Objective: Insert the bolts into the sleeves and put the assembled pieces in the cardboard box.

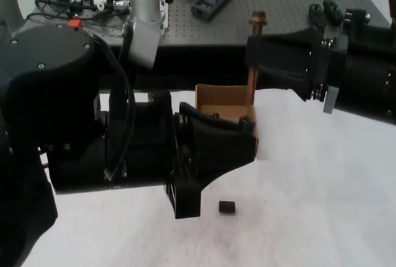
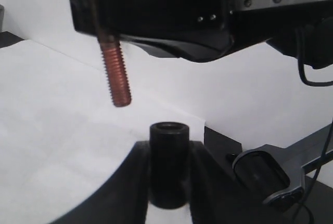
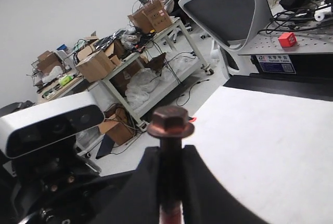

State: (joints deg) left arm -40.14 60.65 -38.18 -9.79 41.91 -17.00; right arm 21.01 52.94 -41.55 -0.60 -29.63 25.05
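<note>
Your left pincer (image 1: 240,132) is closed narrow on a black sleeve (image 2: 168,164). The sleeve stands upright between the two fingers (image 2: 136,182), with its open bore facing up and its top clear of the fingertips. On the white surface (image 1: 322,186), below that pincer's tip and on the near side of it, a second sleeve (image 1: 228,207) lies loose, touching nothing else. The cardboard box (image 1: 216,98) sits open-topped right behind the left pincer's fingers, which hide its front wall. Just past the left pincer's tip, the copper bolt (image 1: 252,72) hangs upright. Its hex head is on top and its threaded shank points down in front of the box's far corner. In the left wrist view the threaded end is above the held sleeve and off to one side of the bore. There is a clear gap between them, so the bolt is not in the sleeve. Your right pincer (image 3: 170,182) comes in from the right, level with the bolt's upper shank. It is clamped on the shank just below the head, and the head stands free above its fingers.
</note>
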